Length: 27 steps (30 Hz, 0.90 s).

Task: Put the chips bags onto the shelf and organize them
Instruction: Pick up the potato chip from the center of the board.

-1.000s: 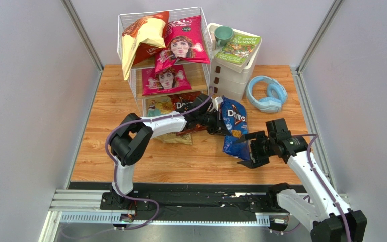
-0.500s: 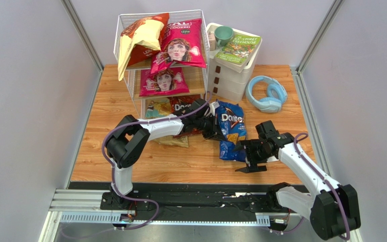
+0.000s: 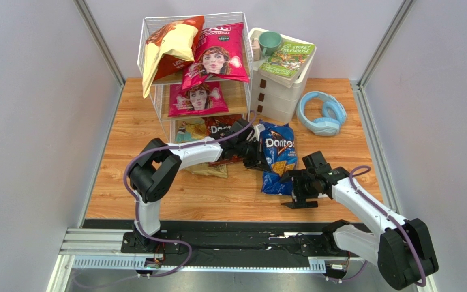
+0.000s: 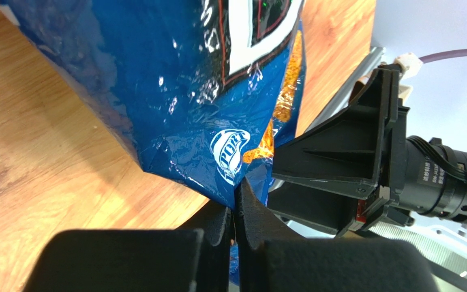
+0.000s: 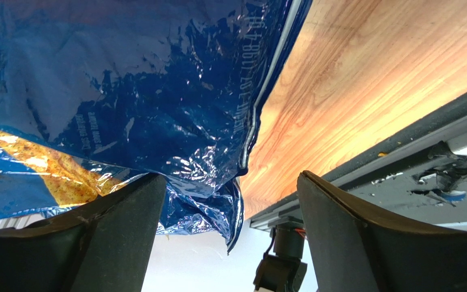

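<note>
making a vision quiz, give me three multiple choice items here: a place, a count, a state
1. The green ceramic mug stands on: A) white plastic drawer unit B) a red tray C) a sink
2. Count of magenta foil chips bags on the white wire shelf: A) one B) two C) four
3. The left gripper is: A) open B) shut on blue foil Doritos bag C) shut on a spoon
1A, it tops the unit; 2B, one per upper tier; 3B, it pinches the bag's edge.
</note>
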### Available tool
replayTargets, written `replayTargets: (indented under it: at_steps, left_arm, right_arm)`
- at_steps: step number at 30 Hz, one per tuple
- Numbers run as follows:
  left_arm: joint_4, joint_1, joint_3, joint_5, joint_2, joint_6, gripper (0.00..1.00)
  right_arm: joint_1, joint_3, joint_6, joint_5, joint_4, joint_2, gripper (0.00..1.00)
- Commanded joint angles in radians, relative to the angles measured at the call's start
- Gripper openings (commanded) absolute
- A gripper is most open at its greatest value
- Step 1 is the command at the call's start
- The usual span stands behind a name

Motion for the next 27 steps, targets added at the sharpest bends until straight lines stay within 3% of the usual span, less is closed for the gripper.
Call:
replayTargets:
  at_steps: [1, 12, 21, 27]
  left_arm:
    - [-0.063, -0.002, 0.047, 0.01, 0.005, 0.024, 0.0]
    - [-0.131, -0.008, 0.04, 0.022, 0.006, 0.089, 0.0]
    - [-0.203, -0.007, 0.063, 0.1, 0.046, 0.207, 0.0]
    - [-0.236, -0.007, 0.08, 0.094, 0.046, 0.251, 0.0]
  right_arm:
    - [0.03, -0.006, 0.075, 0.121, 0.029, 0.039, 0.86]
    - [0.082, -0.048, 0.123, 0.216, 0.197, 0.111, 0.72]
    - [0.082, -0.048, 0.049, 0.215, 0.201, 0.179, 0.6]
    - [0.084, -0.002, -0.041, 0.186, 0.146, 0.232, 0.34]
